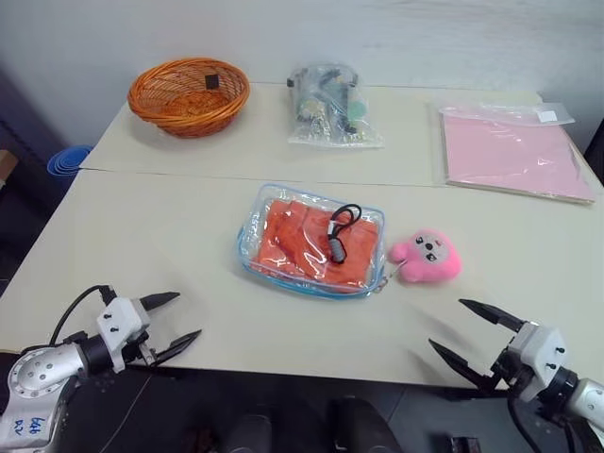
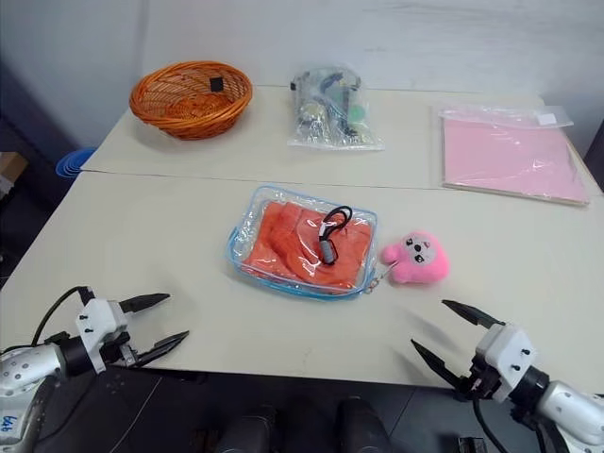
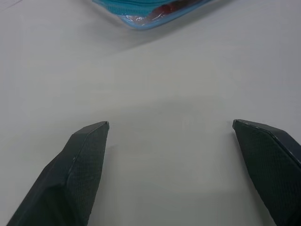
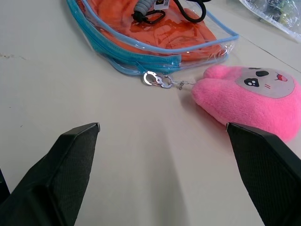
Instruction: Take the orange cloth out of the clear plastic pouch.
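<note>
Hovering low over the near table edge (image 1: 57, 245) with jaws spread wide and empty: left gripper (image 1: 172, 324) and right gripper (image 1: 467, 328), the clear plastic pouch (image 1: 311, 240) lying ahead and between them, well apart from both. Lying folded and wrinkled inside that soft, blue-edged pouch: the orange cloth (image 1: 307, 241), under a black looped cord (image 1: 343, 228). Likely calling for pinning the slippery pouch with one claw, working the zipper pull (image 4: 157, 80) beside the pink plush toy (image 1: 427, 256) with the other.

Left pincer (image 1: 170, 323) spread wide, right pincer (image 1: 469, 330) spread wide, both empty
</note>
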You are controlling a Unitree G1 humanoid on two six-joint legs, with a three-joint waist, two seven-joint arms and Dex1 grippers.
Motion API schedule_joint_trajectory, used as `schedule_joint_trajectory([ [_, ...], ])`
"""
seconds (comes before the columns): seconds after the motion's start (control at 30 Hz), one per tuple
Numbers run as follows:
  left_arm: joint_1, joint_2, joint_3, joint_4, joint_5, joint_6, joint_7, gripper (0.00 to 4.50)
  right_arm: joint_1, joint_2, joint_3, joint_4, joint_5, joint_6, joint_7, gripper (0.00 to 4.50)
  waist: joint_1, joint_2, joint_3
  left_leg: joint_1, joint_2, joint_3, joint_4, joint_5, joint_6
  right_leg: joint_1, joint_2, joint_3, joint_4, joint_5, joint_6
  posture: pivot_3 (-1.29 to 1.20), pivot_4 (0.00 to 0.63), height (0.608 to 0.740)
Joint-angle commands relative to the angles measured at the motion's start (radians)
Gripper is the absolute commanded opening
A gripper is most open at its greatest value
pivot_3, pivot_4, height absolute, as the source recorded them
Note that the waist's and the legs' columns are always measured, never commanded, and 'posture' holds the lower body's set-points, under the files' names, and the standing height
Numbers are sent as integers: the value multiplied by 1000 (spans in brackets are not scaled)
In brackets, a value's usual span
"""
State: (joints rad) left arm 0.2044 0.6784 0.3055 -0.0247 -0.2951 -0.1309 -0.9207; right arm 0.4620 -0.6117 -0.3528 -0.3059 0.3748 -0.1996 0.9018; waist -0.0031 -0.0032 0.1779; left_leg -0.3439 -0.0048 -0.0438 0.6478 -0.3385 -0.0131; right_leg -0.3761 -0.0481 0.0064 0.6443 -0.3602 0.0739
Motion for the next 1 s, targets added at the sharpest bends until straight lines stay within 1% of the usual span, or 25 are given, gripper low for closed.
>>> schedule_joint_trajectory([
  [0.03,-14,3,4,-10,-8,-11,6,4436,-9,7,-1,5,1,-27,-2,4500,-1,0,0,0,0,0,0,0,0,0,0,0,0,0,0,0,150,740],
  [0.33,-54,-18,14,-5,-20,19,47,4436,-21,15,12,44,-14,-48,-3,4500,0,0,0,0,0,0,0,0,0,0,0,0,0,0,0,0,150,740],
  [0.5,-87,-9,19,2,-31,54,58,4436,-21,19,14,54,-25,-69,-11,4500,0,0,0,0,0,0,0,0,0,0,0,0,1,0,0,0,150,740],
  [0.7,-113,32,30,-39,-131,159,-16,4436,-3,30,29,12,-2,-72,-10,4500,0,0,0,1,0,0,0,0,0,0,0,0,1,0,0,0,150,740],
  [0.77,-131,52,37,-61,-193,214,-57,4436,-11,27,50,-58,37,-23,-17,4500,0,0,0,1,0,0,0,0,0,0,0,0,1,0,0,0,150,740],
  [0.83,-152,73,48,-88,-258,270,-92,4436,-41,15,83,-155,84,69,-45,4500,-3,0,0,1,0,-1,0,0,-1,0,0,0,2,0,0,0,150,740],
  [0.87,-169,82,57,-101,-299,312,-100,4436,-91,0,120,-218,100,155,-81,4500,-4,0,0,1,0,-1,0,0,-1,0,0,0,2,0,0,0,150,740],
  [0.93,-185,97,63,-115,-338,366,-111,4436,-172,-17,171,-295,122,299,-145,4500,-11,0,0,1,0,-1,1,1,-2,0,0,0,3,0,0,0,150,740],
  [1.0,-193,113,44,-121,-344,377,-160,4436,-365,12,269,-309,136,511,-264,4500,-22,-1,0,2,0,-1,0,1,-2,0,0,0,3,0,0,0,150,740],
])
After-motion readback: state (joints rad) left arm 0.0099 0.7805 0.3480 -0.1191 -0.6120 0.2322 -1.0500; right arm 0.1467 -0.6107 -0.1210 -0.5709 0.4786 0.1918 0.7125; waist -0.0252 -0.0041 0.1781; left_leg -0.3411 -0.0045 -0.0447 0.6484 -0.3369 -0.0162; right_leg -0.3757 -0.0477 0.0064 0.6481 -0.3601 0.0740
